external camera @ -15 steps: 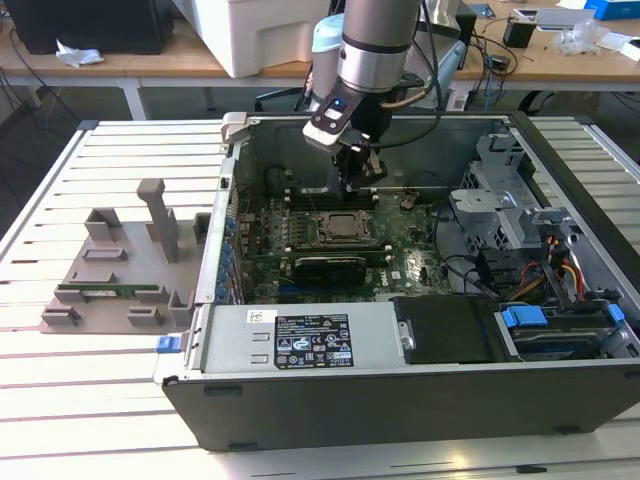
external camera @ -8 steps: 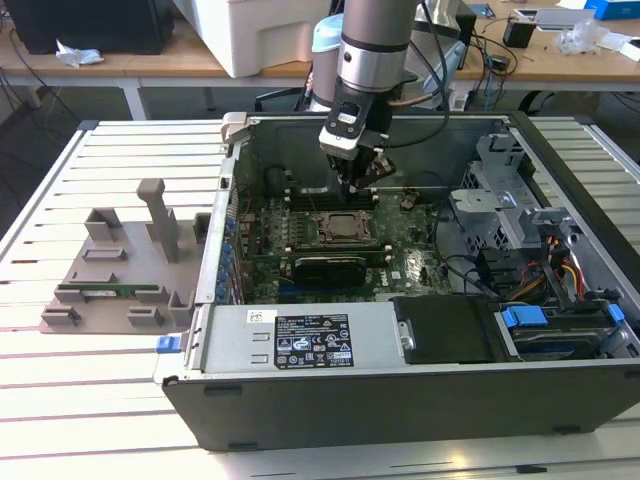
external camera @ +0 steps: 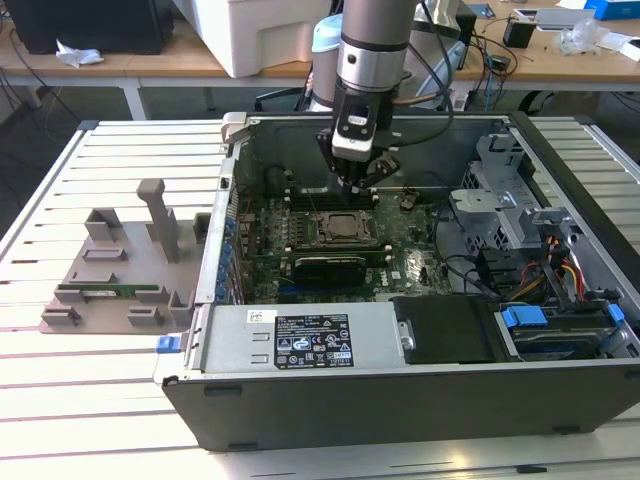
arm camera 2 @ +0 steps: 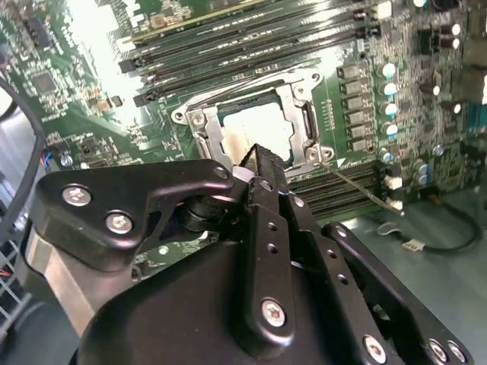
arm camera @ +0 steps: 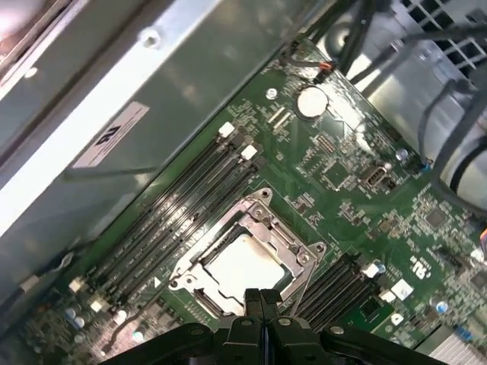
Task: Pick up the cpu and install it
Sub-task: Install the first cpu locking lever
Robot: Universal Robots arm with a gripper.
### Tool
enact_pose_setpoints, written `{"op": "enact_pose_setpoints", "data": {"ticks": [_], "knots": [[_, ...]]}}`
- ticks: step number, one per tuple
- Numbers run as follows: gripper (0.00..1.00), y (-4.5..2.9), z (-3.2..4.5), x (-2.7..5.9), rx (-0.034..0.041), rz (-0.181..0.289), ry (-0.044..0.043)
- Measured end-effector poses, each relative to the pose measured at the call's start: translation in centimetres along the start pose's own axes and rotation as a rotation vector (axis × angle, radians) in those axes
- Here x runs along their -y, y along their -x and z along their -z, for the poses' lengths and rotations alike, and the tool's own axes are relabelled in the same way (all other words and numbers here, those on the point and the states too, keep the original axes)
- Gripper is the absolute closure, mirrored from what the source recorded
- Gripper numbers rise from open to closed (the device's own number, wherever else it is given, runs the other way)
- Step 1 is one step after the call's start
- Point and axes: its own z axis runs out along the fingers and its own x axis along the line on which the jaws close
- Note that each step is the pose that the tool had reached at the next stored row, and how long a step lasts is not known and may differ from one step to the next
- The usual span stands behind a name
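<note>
The cpu [arm camera: 242,266] lies flat inside the metal-framed motherboard socket [arm camera: 264,215], its pale silvery top facing up. It also appears in the second wrist view, cpu [arm camera 2: 257,128], and in the exterior view, cpu [external camera: 343,229]. My gripper [arm camera: 259,298] hovers just above the socket's edge inside the open computer case [external camera: 400,400]. Its two fingertips are pressed together with nothing between them. In the exterior view the gripper [external camera: 357,187] hangs straight down over the socket. In the second wrist view the gripper [arm camera 2: 258,157] partly covers the socket's near side.
Memory slots [arm camera: 183,198] run beside the socket. The case wall [arm camera: 152,91] stands close behind them. A drive cage [external camera: 500,200] and cables [external camera: 560,270] fill the exterior view's right. A grey fixture [external camera: 120,270] holding a green memory stick [external camera: 105,292] sits outside the case.
</note>
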Motion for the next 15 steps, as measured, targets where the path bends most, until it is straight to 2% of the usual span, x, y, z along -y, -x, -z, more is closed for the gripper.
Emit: {"op": "enact_pose_setpoints", "data": {"ticks": [7,15], "knots": [[0.89,0.00,0.00,0.00,0.0099,0.122,-0.0002],[0.89,0.00,0.00,0.00,0.0183,0.228,-0.0004]]}}
